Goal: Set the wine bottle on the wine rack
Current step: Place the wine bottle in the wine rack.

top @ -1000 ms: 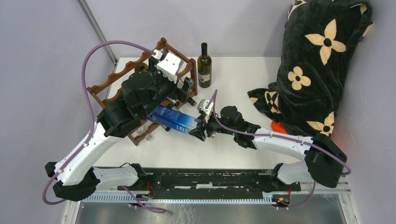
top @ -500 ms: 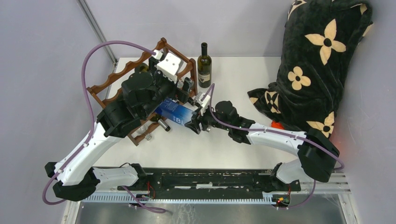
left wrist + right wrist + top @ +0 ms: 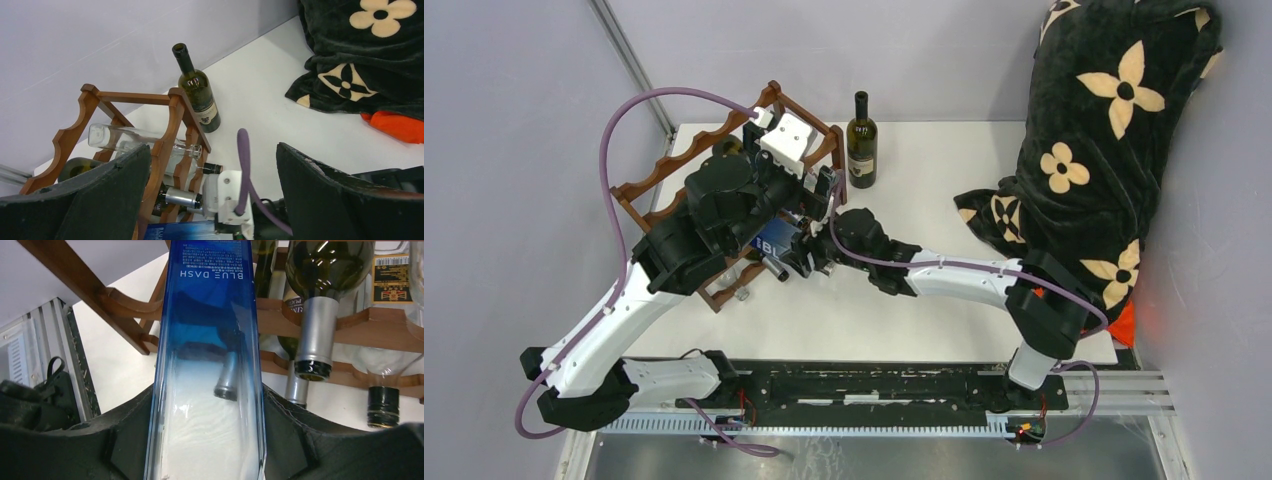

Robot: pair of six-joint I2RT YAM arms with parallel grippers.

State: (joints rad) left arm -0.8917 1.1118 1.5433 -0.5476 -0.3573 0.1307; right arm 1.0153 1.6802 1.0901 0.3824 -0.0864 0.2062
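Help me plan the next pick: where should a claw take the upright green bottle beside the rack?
Probably the green bottle by its straight-walled body, claw level, coming from the right: it stands upright, the wine rack crowds its left side, and the slim neck gives less hold.

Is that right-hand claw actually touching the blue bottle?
Touching. The right wrist view shows the right gripper clamped on the blue bottle, one finger flush against each side.

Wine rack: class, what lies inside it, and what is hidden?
A clear bottle and dark bottles lie inside; the right gripper holds a blue bottle there. The left arm hides other slots.
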